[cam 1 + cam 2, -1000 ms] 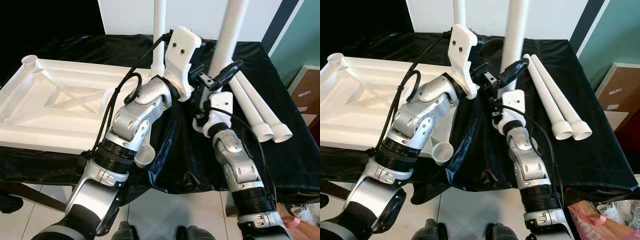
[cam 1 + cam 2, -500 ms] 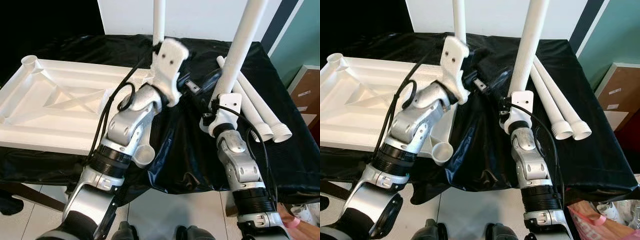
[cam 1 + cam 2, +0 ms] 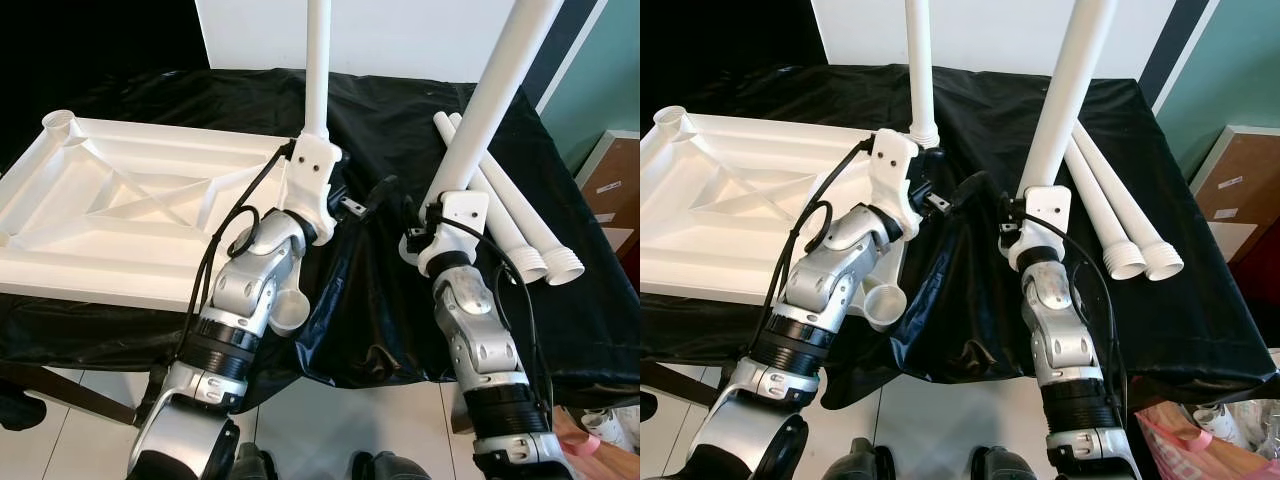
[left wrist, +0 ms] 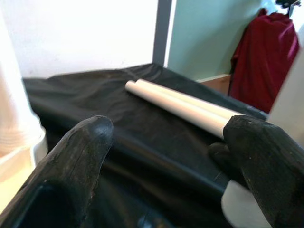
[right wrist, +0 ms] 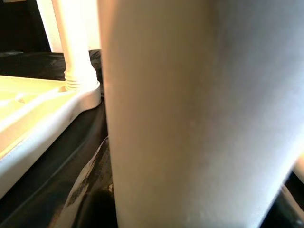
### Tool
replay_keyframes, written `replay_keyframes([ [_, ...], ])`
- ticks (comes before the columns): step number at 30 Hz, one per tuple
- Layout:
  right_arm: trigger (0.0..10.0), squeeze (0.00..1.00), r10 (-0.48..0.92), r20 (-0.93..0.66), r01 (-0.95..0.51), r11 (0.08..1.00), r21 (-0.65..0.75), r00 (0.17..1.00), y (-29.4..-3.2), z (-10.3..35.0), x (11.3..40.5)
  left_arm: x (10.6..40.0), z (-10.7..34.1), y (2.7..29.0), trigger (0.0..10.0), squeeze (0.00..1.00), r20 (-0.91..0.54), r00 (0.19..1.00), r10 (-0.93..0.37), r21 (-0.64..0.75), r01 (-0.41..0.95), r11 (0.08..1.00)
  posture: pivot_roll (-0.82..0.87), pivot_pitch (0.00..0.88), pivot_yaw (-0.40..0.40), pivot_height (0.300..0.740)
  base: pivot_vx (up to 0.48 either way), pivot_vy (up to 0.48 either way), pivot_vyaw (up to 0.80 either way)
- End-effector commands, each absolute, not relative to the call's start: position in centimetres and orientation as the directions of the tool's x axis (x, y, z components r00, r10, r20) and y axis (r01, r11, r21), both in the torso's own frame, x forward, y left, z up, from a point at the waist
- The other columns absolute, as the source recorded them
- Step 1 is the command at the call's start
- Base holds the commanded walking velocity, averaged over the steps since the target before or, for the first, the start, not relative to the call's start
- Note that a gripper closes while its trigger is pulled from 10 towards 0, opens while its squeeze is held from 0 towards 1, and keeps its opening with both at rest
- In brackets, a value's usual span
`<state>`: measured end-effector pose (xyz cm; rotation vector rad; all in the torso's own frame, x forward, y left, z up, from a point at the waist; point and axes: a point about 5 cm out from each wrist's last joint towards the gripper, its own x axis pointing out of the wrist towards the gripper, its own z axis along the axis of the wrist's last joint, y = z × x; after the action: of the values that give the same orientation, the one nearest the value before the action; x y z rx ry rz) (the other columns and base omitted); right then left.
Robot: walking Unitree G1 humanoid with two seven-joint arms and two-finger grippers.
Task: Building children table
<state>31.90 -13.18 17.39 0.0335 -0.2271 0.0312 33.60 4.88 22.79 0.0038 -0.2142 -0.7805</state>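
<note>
The right tool (image 3: 1025,205) is clamped on a white leg (image 3: 1065,100), which is held tilted, its lower end just above the black-draped table (image 3: 970,110) and its top leaning away to the right. The left tool (image 4: 166,156) is spread apart and empty, hovering just beside the mounted leg (image 3: 318,65) that stands upright in the far corner of the upturned tabletop (image 3: 130,215). Two spare legs (image 3: 1110,215) lie together on the cloth, to the right of the right tool.

The step in hand is judged to be fitting the held leg into the near socket (image 3: 883,303) (the open cup at the tabletop's near corner, below the left arm). For a clean fit, the leg should be brought upright over the cup before it is pressed down, and the tabletop could be steadied by the left tool.

Compared with a second ago, the left arm has been drawn down and back from the held leg, and the leg's lean to the right has grown.
</note>
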Motion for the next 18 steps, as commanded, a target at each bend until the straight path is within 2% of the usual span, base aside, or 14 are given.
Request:
replay_keyframes([
  [1, 10.0, 0.00, 0.032, 0.259, -0.039, 0.999, 0.022, 0.965, -13.4, 17.4, 31.4, 34.4, 21.8, 6.6, 10.0, 0.00, 0.177, 0.852, -0.492, 0.013, 0.498, 0.867, -0.02, 0.128, -0.038, 0.740, 0.000, 0.000, 0.00],
  [9, 10.0, 0.00, 0.025, 0.305, -0.035, 0.999, 0.029, 0.952, -13.8, 17.0, 30.7, 34.2, 20.3, 8.6, 10.0, 0.00, 0.152, 0.865, -0.477, -0.023, 0.486, 0.874, -0.01, 0.132, -0.037, 0.740, 0.000, 0.000, 0.00],
  [18, 10.0, 0.00, 0.023, 0.311, -0.031, 0.999, 0.023, 0.950, -14.0, 16.9, 30.7, 34.2, 19.9, 9.1, 10.0, 0.00, 0.136, 0.874, -0.466, -0.044, 0.475, 0.879, -0.01, 0.135, -0.038, 0.740, 0.000, 0.000, 0.00],
])
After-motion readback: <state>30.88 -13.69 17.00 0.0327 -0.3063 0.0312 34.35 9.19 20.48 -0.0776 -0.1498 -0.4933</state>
